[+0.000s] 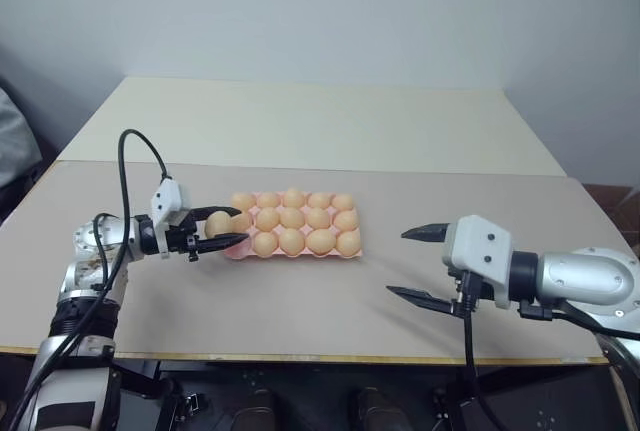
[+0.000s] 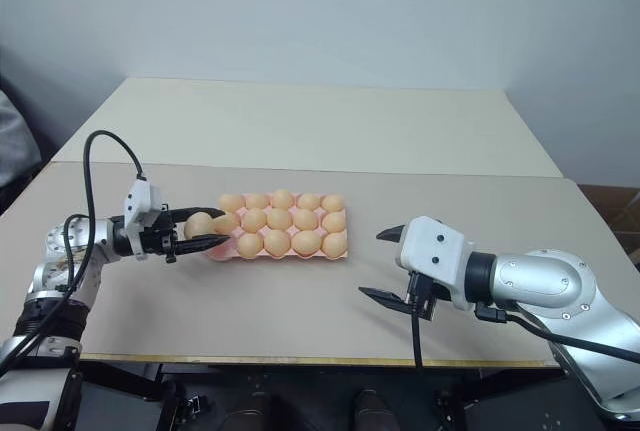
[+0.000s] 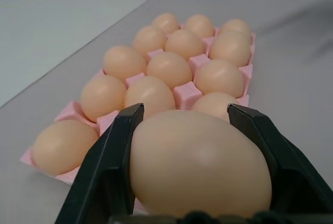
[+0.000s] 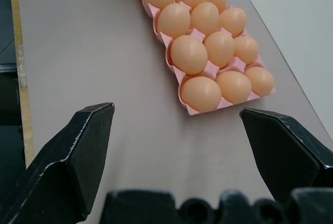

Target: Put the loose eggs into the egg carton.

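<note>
Left wrist view: left gripper (image 3: 200, 182) jaws clamp one egg (image 3: 200, 169); carton (image 3: 187, 95) holds fourteen; right wrist view: right gripper (image 1: 417, 264) jaws wide, empty.

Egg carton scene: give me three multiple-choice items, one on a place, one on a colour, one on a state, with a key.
1. The held egg is: A) at the egg carton's left end; B) at its right end; C) at the table's near edge.
2. The carton is: A) grey; B) pink; C) blue.
3. The right gripper is: A) gripping an egg; B) shut, empty; C) open, empty.
Key: 1 A, the left gripper holds it there; 2 B, pink shows between the eggs; 3 C, its fingers stand apart with nothing between.
</note>
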`<action>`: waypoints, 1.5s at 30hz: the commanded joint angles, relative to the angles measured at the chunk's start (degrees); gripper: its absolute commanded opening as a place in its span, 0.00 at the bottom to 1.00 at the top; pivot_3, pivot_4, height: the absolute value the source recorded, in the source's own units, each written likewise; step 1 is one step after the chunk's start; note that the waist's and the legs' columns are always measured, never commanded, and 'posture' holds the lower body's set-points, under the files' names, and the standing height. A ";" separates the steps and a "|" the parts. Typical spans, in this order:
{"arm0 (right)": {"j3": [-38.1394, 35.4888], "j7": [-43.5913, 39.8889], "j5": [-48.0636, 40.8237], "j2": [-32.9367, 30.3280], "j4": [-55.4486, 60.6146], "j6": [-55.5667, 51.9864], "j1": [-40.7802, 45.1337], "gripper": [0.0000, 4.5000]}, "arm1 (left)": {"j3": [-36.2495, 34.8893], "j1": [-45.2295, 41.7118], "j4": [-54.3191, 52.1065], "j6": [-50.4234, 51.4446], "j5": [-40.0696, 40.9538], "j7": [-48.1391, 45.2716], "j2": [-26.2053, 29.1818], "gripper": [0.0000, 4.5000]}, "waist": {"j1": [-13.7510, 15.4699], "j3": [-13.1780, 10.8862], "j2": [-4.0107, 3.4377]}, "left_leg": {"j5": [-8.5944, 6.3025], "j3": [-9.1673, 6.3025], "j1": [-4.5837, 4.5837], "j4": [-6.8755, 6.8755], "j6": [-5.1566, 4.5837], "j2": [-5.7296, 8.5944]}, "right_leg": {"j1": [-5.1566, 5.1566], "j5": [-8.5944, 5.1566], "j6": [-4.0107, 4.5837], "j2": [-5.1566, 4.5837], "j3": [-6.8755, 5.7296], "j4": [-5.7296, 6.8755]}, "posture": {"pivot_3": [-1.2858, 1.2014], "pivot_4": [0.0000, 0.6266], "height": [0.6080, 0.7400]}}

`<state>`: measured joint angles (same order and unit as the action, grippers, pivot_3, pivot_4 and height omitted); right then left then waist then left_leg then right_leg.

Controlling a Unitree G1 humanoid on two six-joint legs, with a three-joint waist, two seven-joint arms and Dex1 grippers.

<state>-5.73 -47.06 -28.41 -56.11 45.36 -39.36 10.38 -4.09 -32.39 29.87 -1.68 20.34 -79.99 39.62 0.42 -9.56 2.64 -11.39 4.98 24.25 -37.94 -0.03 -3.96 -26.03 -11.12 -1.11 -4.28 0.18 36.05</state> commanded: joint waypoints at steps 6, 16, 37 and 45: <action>-2.30 1.52 -0.25 -0.05 1.75 0.25 -0.17 1.00 | -0.86 -3.63 4.98 -3.42 -0.54 0.44 -2.38 0.89 | 0.19 0.01 0.01 | 0.01 -0.01 -0.01 -0.03 -0.01 0.00 | 0.02 0.00 0.00 0.00 -0.01 0.01 | 0.52 0.24 1.00; -2.11 1.32 0.13 -0.53 1.22 0.33 -0.19 1.00 | -3.29 -1.18 0.92 -3.27 1.72 -1.92 -0.22 0.99 | -0.06 0.01 0.01 | 0.01 -0.04 0.01 -0.04 -0.02 0.00 | 0.01 0.00 -0.01 0.01 0.00 0.02 | 0.52 0.24 1.00; -6.55 -7.65 -2.98 -3.83 -3.30 4.44 1.53 1.00 | -28.03 30.47 -37.05 14.02 14.64 5.27 14.71 0.99 | -0.95 0.01 0.01 | 0.00 -0.01 -0.09 -0.02 0.00 -0.04 | 0.00 -0.26 0.31 -0.07 -0.03 0.01 | 0.52 0.24 1.00; -5.56 -11.17 -2.09 -4.70 -7.26 7.01 1.89 1.00 | -32.59 36.73 -45.62 18.34 15.96 10.59 13.30 0.99 | -0.97 0.01 0.01 | -0.01 0.06 -0.05 -0.01 0.01 -0.04 | -0.05 -0.26 0.30 -0.11 -0.02 -0.05 | 0.52 0.24 1.00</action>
<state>-10.11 -57.13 -30.83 -59.93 38.51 -34.33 11.43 -34.32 3.85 -13.16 15.70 34.94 -71.14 53.35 -0.55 -9.55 2.64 -11.40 5.04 24.20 -37.95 -0.01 -4.00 -26.08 -11.37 -0.81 -4.39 0.16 36.02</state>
